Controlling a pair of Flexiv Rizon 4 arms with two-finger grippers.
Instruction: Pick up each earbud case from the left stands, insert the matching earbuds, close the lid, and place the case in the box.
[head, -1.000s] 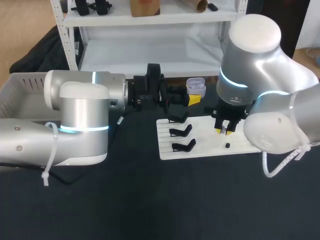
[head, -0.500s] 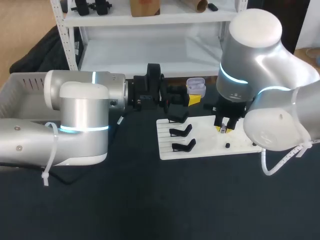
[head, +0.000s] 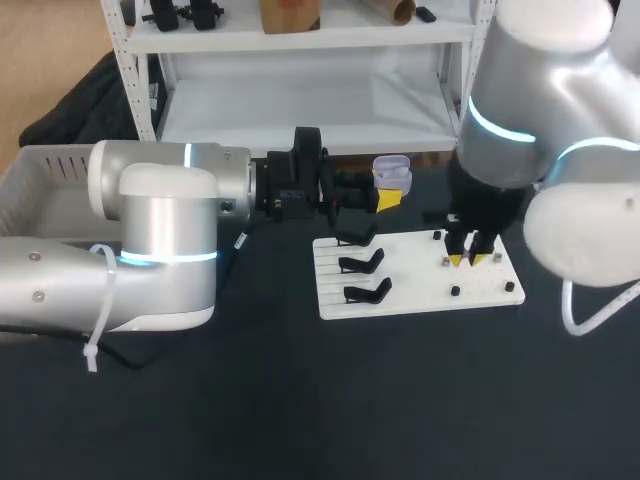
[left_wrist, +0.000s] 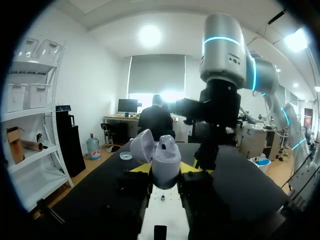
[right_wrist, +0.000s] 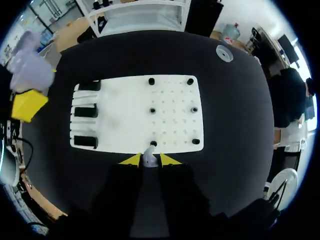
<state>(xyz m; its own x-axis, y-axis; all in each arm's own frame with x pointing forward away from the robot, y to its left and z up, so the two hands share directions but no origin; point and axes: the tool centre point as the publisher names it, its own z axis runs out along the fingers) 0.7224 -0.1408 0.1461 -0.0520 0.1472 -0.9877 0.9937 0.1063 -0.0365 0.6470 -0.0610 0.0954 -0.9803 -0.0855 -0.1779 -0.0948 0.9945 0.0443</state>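
My left gripper (head: 388, 198) is shut on a lilac earbud case (head: 392, 172), held upright behind the white board (head: 415, 290) with its lid open. In the left wrist view the case (left_wrist: 166, 161) stands between the yellow tips, lid (left_wrist: 141, 145) tipped back, with one earbud showing inside. My right gripper (head: 466, 260) hangs low over the right half of the board. In its own view the right gripper (right_wrist: 150, 160) is shut on a small pale earbud (right_wrist: 149, 157) beside a black peg (right_wrist: 153, 144). Three black stands (head: 362, 264) line the board's left side.
Several black pegs (right_wrist: 152, 110) dot the board's right half. A grey bin (head: 40, 170) sits at the far left, partly behind my left arm. Dark cloth covers the table (head: 330, 400), with free room in front of the board.
My right arm has swung to the right, carrying its gripper a short way right over the board. The left arm and the case have not moved.
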